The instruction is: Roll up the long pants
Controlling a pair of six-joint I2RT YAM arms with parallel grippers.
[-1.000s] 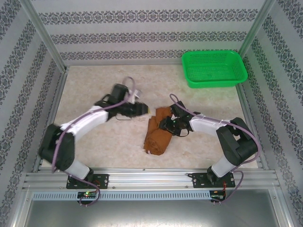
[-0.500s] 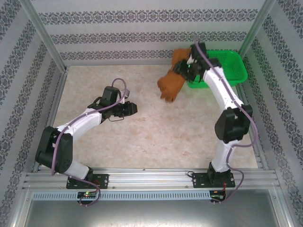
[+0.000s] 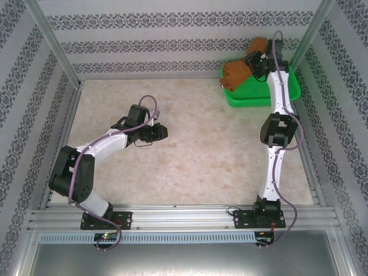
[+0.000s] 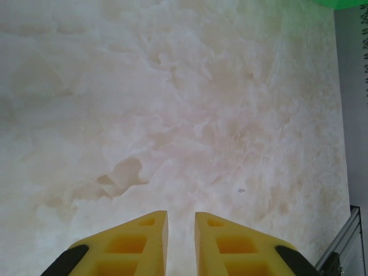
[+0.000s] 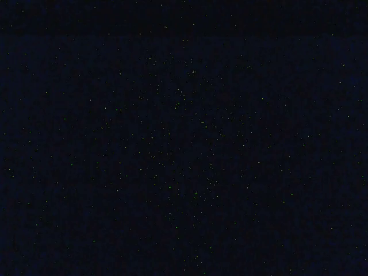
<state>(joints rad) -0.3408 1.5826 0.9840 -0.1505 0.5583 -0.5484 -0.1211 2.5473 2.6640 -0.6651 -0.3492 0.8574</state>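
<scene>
From the top view, my left arm is bent at the elbow and reaches low over the middle-left of the counter (image 3: pixel 190 167). The left fingers (image 3: pixel 163 132) point to the right and touch nothing. My right arm is stretched out almost fully to the far right corner, with its wrist above the green basket (image 3: pixel 253 99). The right fingers (image 3: pixel 253 63) are closed on the long pants (image 3: pixel 234 73). The pants are a crumpled rust-brown bundle, part of it hanging over the left side of the basket and part sticking up behind the wrist. I cannot tell if the cloth already rests on the basket.

From the left wrist view, the two yellow left fingers (image 4: pixel 154 233) stand nearly together, with a narrow gap between them and nothing in it. Below them is bare pale counter (image 4: pixel 190 115), and a green edge of the basket (image 4: pixel 340 3) shows at the top right corner.

The right wrist view is too dark to tell anything.
</scene>
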